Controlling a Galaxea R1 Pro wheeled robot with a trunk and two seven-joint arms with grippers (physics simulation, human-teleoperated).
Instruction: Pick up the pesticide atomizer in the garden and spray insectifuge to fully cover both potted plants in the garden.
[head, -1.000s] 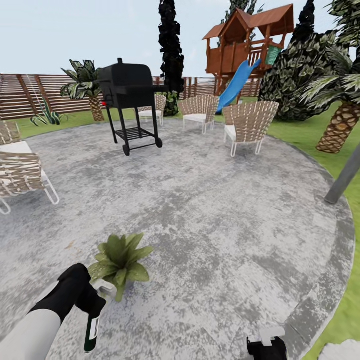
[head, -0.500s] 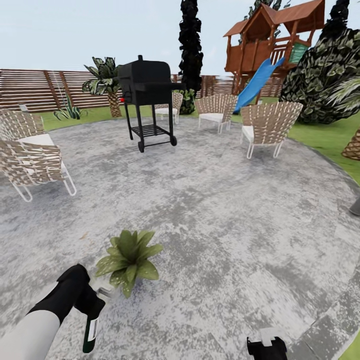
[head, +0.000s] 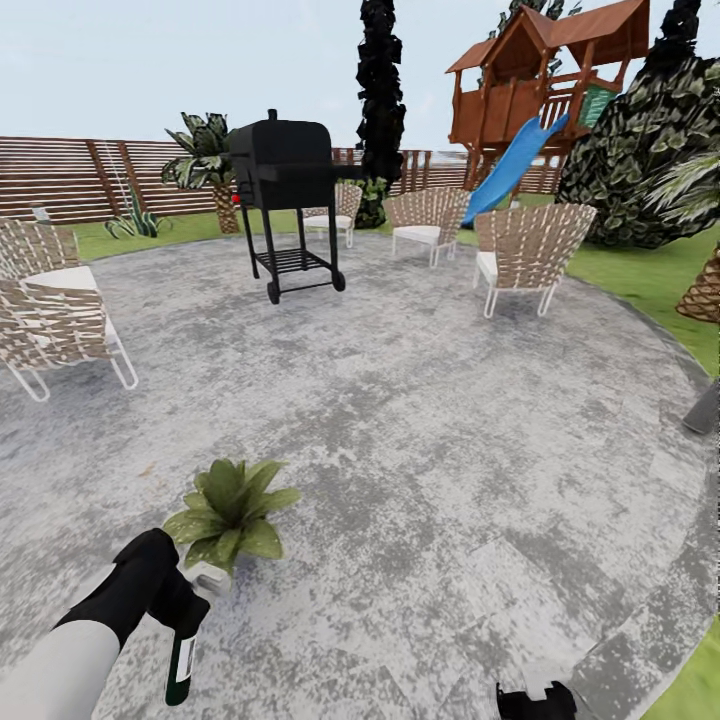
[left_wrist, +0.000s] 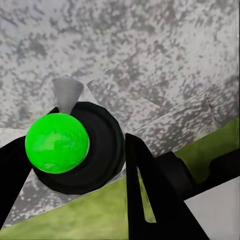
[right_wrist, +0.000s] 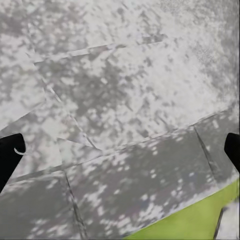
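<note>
Nearest us, our left end effector (head: 172, 612) grips the pesticide atomizer (head: 181, 668), bottle hanging downward, with one potted plant (head: 226, 513) just ahead and slightly right on the paving (head: 450, 450), while our right end effector (right_wrist: 120, 150), farther off, spreads wide and empty.

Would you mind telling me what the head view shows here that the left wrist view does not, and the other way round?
Head view alone: the potted plant on the paving, the black grill, the woven chairs and the playhouse with its blue slide. Left wrist view alone: a bright green round end of the pesticide atomizer, seen end-on between the dark fingers. Both: the left gripper shut on the atomizer, the grey mottled paving and some green lawn.
</note>
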